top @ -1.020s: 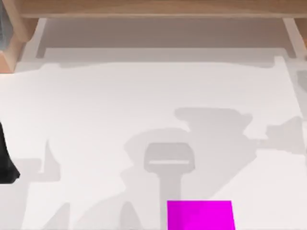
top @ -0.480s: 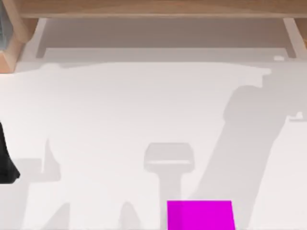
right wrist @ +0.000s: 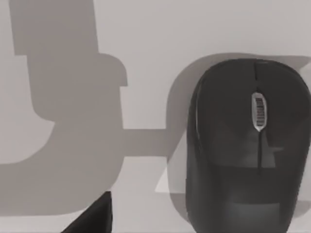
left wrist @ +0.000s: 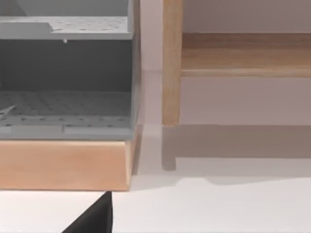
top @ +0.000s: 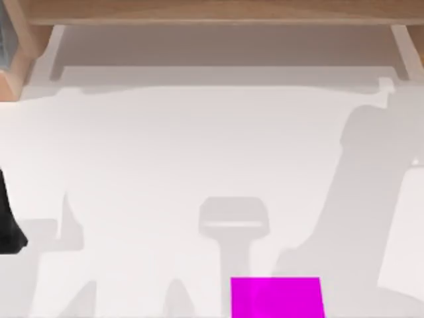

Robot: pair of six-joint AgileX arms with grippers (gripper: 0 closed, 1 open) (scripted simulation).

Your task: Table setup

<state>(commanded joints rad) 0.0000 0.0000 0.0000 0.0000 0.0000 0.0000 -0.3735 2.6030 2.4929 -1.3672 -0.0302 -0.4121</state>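
Your right arm hovered over the black mouse [right wrist: 243, 145] on the table [top: 199, 146]; grip state unclear; next, descend squarely and grasp.

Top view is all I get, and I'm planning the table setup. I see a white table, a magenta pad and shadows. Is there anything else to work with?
Observer: Yes. The right wrist view looks down on a black mouse lying flat on the table.
Operator: Anything against it?
Observer: Nothing on the sides shown. Its scroll wheel faces up.
Operator: And on the left?
Observer: The left wrist view shows a grey perforated shelf sitting on a wooden block, beside a wooden post.
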